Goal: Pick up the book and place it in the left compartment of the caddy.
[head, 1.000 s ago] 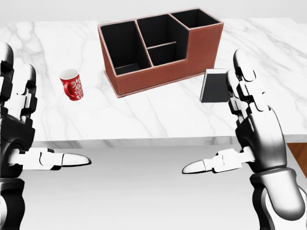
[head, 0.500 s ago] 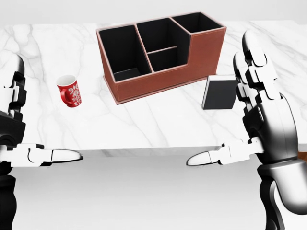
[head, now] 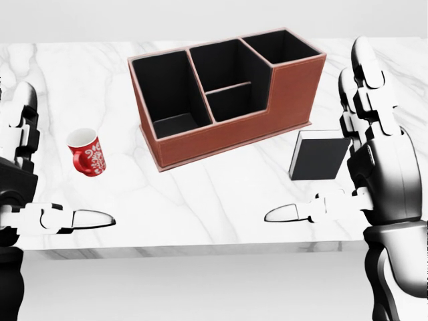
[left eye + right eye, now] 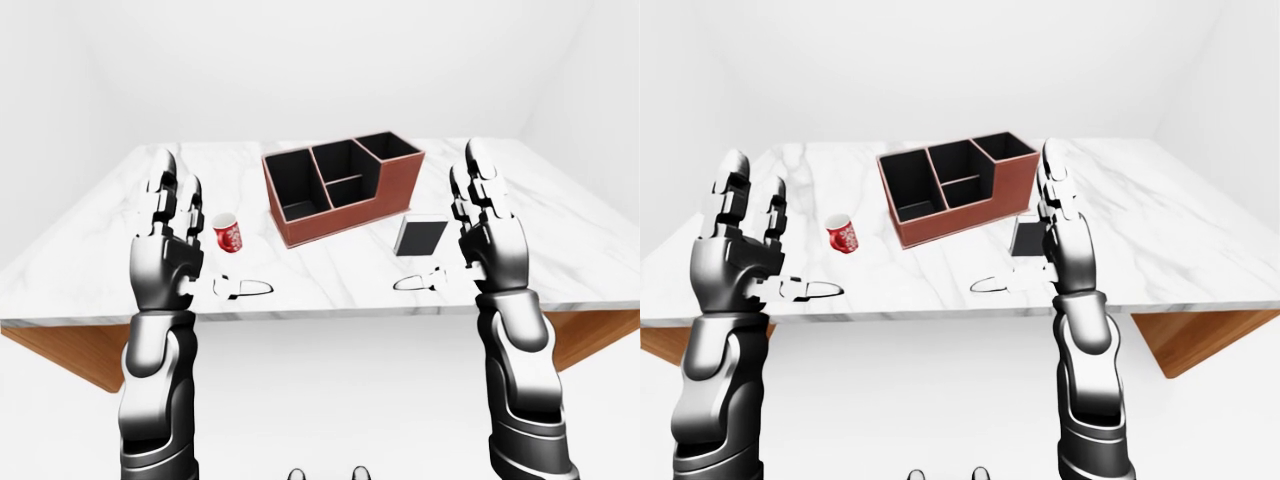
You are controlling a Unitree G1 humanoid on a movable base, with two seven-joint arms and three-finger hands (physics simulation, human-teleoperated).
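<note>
We are standing at a white marble table [image 4: 330,285] with grey veining and a warm wooden underside, in a plain, pale room with bare white walls.

We are holding our right hand [image 3: 374,154] upright over the table's right side, fingers spread and straight, thumb jutting out toward the view's centre; it is released and gripping nothing. The book [image 3: 318,155], a flat dark rectangle with a thin pale edge, is standing upright on the marble just beside that hand's palm; whether the fingers touch its edge we cannot tell. Our left hand [image 3: 27,180] is raised the same way at the left, fingers extended and thumb pointing inward, empty and clear of everything.

The caddy [image 3: 281,83] is sitting near the table's middle, a boxy reddish-brown organiser with a leather-like skin and black lining, split into a long left compartment, two smaller middle ones and a taller right one. A glossy red mug [image 3: 87,152] with white patterning is standing upright between the caddy and our left hand.
</note>
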